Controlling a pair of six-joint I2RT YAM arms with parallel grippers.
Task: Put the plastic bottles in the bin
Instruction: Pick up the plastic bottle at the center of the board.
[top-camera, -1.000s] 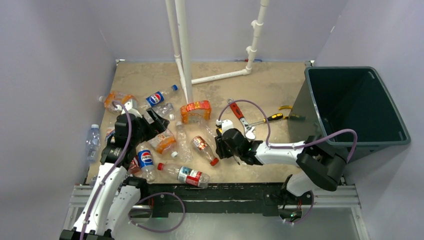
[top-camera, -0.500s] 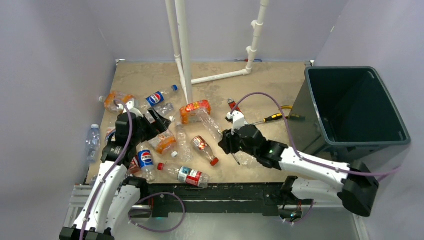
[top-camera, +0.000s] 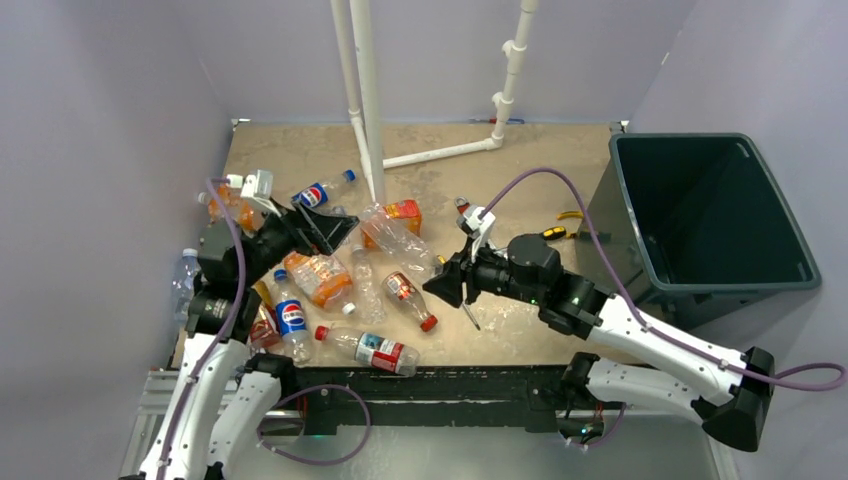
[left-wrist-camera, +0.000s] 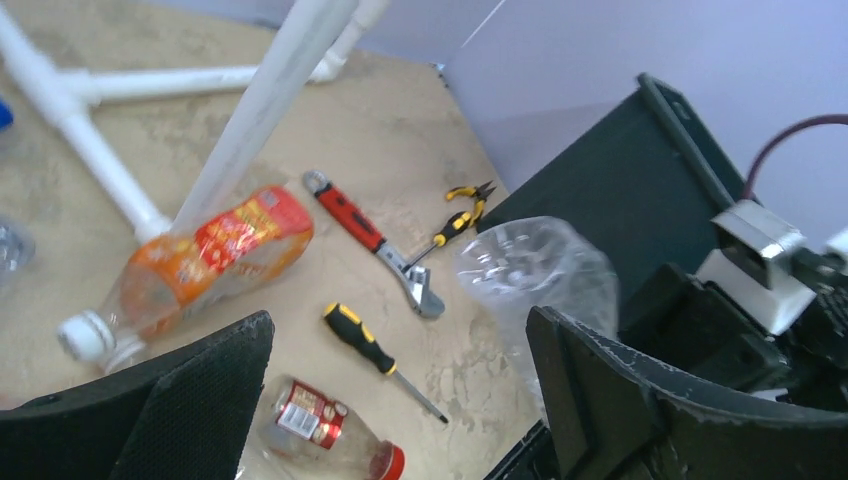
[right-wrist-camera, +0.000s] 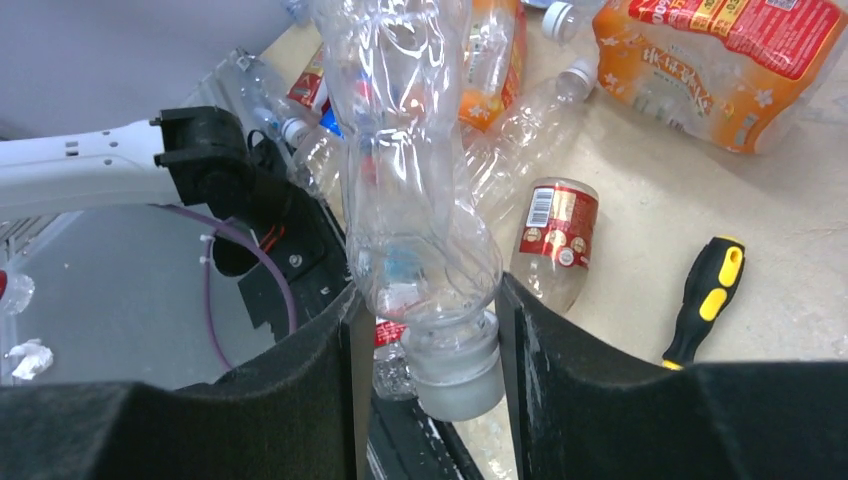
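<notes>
- Right gripper (right-wrist-camera: 425, 330): the jaws are closed partway on the neck end of a clear plastic bottle (right-wrist-camera: 410, 200), just above its pale cap (right-wrist-camera: 455, 385). The body projects away from the gripper and appears to be lifted off the bench (top-camera: 530, 170).
- Left gripper (left-wrist-camera: 400, 400): the jaws are spread to their widest with nothing between them. It hangs over the heap at the left of the bench.
- Bin (top-camera: 690, 137): it stands at the right edge of the bench with its mouth upward, well apart from the held bottle.
- Handling of the held bottle: the walls are dented and see-through, so it is probably empty, light, thin and springy. A squeeze at mid-body would likely buckle it. The neck and cap ring are the stiff part and make the sounder hold.
- Hazards: smooth plastic is slippery, and the long body acts as a lever, so it may pivot in the jaws during a quick swing.
- Other bottles: a Pepsi-labelled bottle (top-camera: 290, 316) and an orange-tinted bottle (top-camera: 318, 276) lie on their sides near the left arm. Judged alike, they are best taken at the neck or across the labelled waist.
</notes>
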